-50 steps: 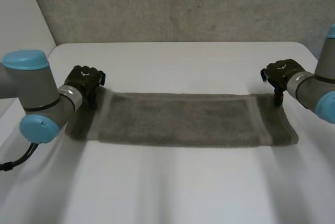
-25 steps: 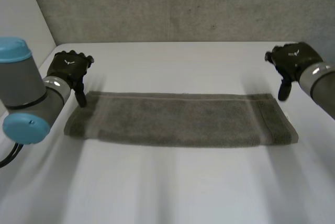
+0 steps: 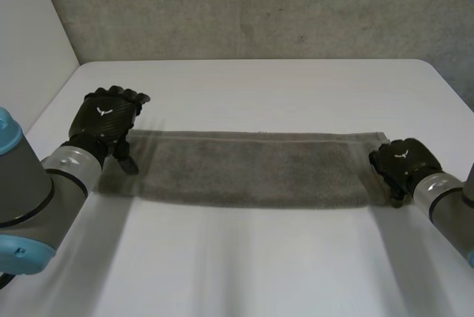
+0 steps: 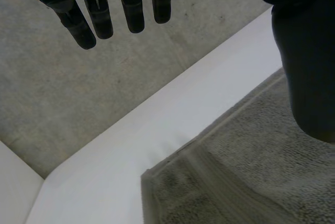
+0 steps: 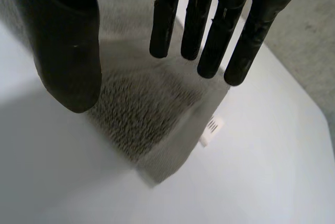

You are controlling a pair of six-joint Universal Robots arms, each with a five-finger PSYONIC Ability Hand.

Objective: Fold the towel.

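Note:
A grey towel (image 3: 244, 169) lies flat on the white table (image 3: 266, 87) as one long strip running left to right. My left hand (image 3: 104, 121) hovers above its left end, open, fingers (image 4: 89, 9) straight and thumb (image 4: 306, 51) spread wide; the towel's far left corner (image 4: 172, 182) lies beneath them, apart from them. At the strip's right end my right hand (image 3: 400, 165) is low over the near corner. It is open too, fingers (image 5: 199, 20) straight and thumb (image 5: 68, 51) apart, with the towel corner (image 5: 141, 114) and its small white label (image 5: 212, 127) below.
A grey wall (image 3: 252, 6) stands behind the table's far edge. Bare white tabletop stretches in front of the towel (image 3: 244, 265) and behind it. Both forearms come in low from the near corners.
My left hand has drawn back towards me and turned over the towel's left end. My right hand has dropped from beyond the far right corner to the near right corner.

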